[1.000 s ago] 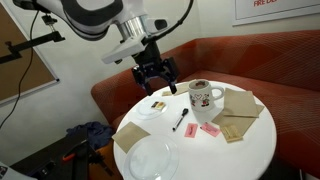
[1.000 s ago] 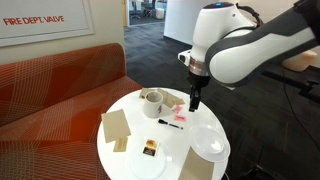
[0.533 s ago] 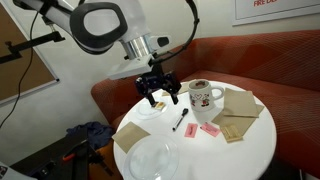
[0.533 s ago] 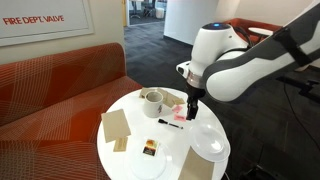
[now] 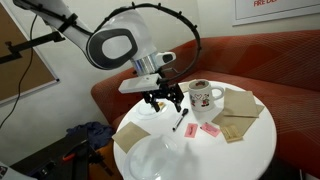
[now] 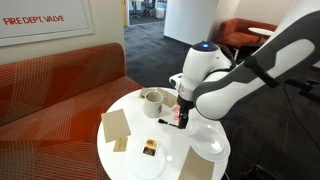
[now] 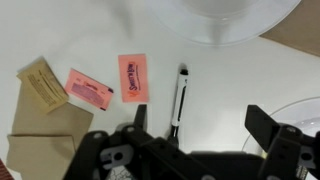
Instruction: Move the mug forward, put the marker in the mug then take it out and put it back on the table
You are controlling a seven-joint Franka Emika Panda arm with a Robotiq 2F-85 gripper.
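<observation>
The white mug (image 5: 203, 96) (image 6: 152, 101) with its cartoon print stands upright near the back of the round white table (image 5: 235, 158) (image 6: 172, 150). It barely shows in the wrist view. The black marker (image 5: 181, 119) (image 7: 179, 97) lies flat on the table beside the mug. My gripper (image 5: 165, 100) (image 6: 185, 112) (image 7: 200, 125) hangs low over the marker, open, with nothing between its fingers. In the wrist view the marker runs lengthwise just inside the left finger (image 7: 140, 118).
Two pink packets (image 7: 132, 77) (image 7: 88, 88) and a brown packet (image 7: 42, 82) lie left of the marker. Brown napkins (image 5: 240, 100) (image 6: 115, 125) and white plates (image 5: 150, 158) (image 6: 210, 140) (image 7: 235, 15) ring the table. A red sofa (image 5: 270, 60) curves behind.
The arm has swung down and toward the table's middle, bringing the open gripper from higher up to low over the marker. Mug and marker have not moved.
</observation>
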